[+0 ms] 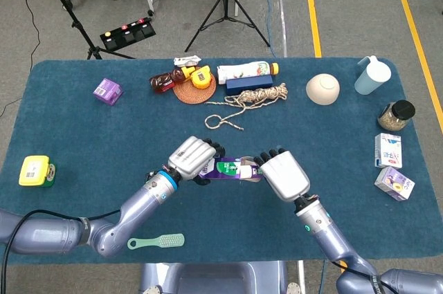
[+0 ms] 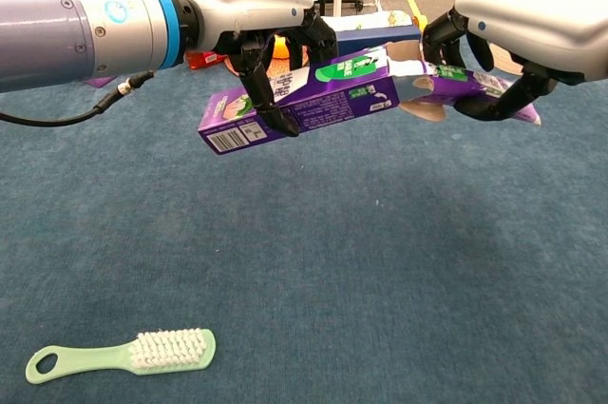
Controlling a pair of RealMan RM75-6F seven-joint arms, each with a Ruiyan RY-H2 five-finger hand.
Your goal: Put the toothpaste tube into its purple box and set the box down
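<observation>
we are holding the purple box point(image 2: 302, 105) in our left hand point(image 1: 190, 158), fingers wrapped around its middle, and it is hanging above the blue table point(image 1: 83, 128) near its middle, tilted so its open end is rising toward the right. our right hand point(image 1: 282, 175) is gripping the toothpaste tube point(image 2: 465, 88), fingers curled over and under it, and the tube's cap end is sitting just at the box's open mouth, where a pale flap point(image 2: 425, 109) is hanging down; how far the tube is reaching inside we cannot tell. in the head view both hands are meeting close together over the middle of the table, with only a short purple stretch showing between them. a mint green scrubbing brush is lying flat near the front edge, to the left of the hands. along the back edge we are seeing a small purple carton point(image 1: 108, 90) toward the left, a coiled rope point(image 1: 246, 104) near the middle, a beige bowl point(image 1: 322, 89) further right, and a light blue cup point(image 1: 372, 75) at the back right corner. a yellow and green item point(image 1: 37, 171) is sitting by the left edge, and a jar point(image 1: 396, 115) with two small cartons point(image 1: 390, 166) is standing along the right edge.
</observation>
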